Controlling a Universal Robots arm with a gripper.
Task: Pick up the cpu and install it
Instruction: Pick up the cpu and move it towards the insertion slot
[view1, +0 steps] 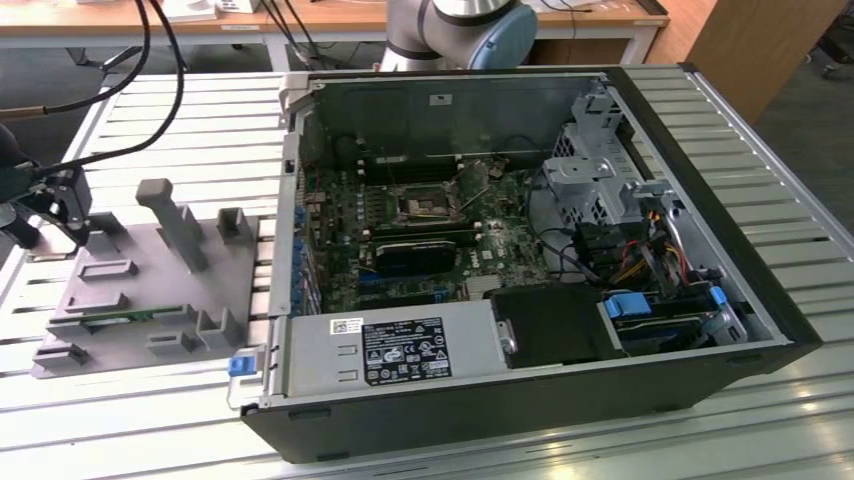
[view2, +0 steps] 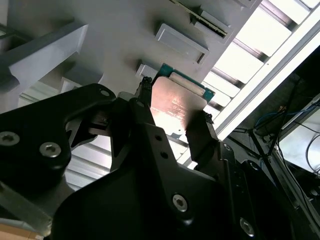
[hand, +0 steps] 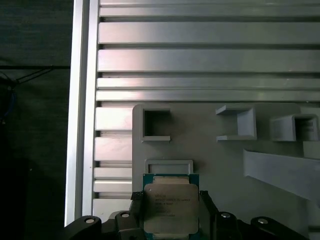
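Table (view1: 801, 400) slats are carrying an open case (view1: 534, 405) and, at the exterior view's left, a grey fixture (view1: 147, 262); gripper (view1: 54, 238) is hovering over that fixture; its fingers (view2: 199, 137) are clamping the cpu (hand: 171, 207) by two opposite edges, just above a pocket (hand: 168, 167).

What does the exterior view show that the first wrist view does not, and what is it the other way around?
The exterior view adds the open computer case, its motherboard with the socket, and the arm's base behind the case. The first wrist view adds the cpu, metal top up, held at two opposite edges between the fingers of the claw. Both share the grey fixture plate with its pockets and the slatted metal table.
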